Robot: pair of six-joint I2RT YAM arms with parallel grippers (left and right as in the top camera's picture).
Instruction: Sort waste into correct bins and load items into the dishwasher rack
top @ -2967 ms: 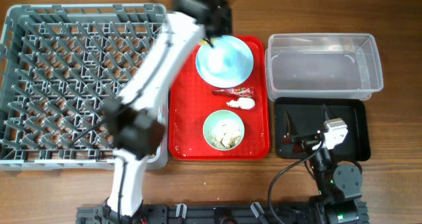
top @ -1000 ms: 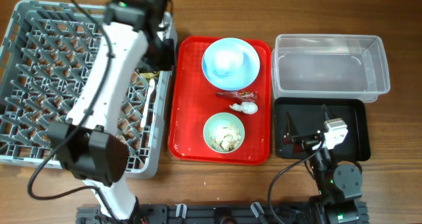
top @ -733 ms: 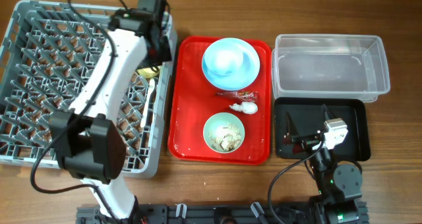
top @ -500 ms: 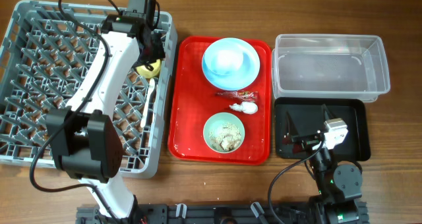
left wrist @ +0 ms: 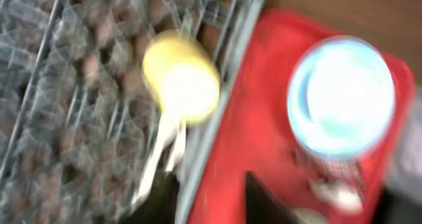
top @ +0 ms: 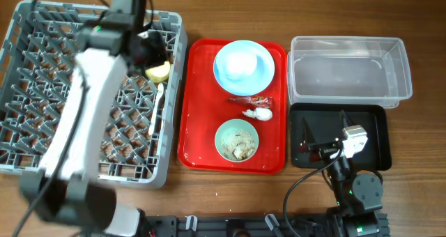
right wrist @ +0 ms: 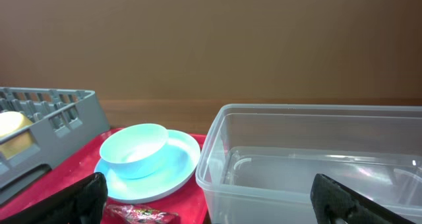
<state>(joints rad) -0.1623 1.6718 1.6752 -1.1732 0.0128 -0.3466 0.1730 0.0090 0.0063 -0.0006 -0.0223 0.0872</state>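
Observation:
The yellow cup [top: 159,72] lies on its side among the pegs at the right edge of the grey dishwasher rack [top: 42,90], above a white utensil [top: 159,101]. My left gripper [top: 148,54] hovers just up-left of the cup, open and empty. In the blurred left wrist view the cup [left wrist: 181,76] sits ahead of the fingers [left wrist: 264,201]. On the red tray, the blue plate [top: 242,64] carries a blue bowl, with the red wrapper [top: 247,97], tissue wad [top: 258,113] and green bowl [top: 236,139] of food scraps nearby. My right gripper [top: 324,136] rests wide open over the black tray [top: 369,118].
The clear tub [top: 346,70] stands at the back right, just beyond the black tray, and fills the right of the right wrist view [right wrist: 316,158]. The red serving tray [top: 198,125] lies between the rack and the bins. The left arm's white link crosses the rack diagonally.
The left gripper let go of the yellow cup in the rack's right edge and drew back up and to the left. The right arm stayed still.

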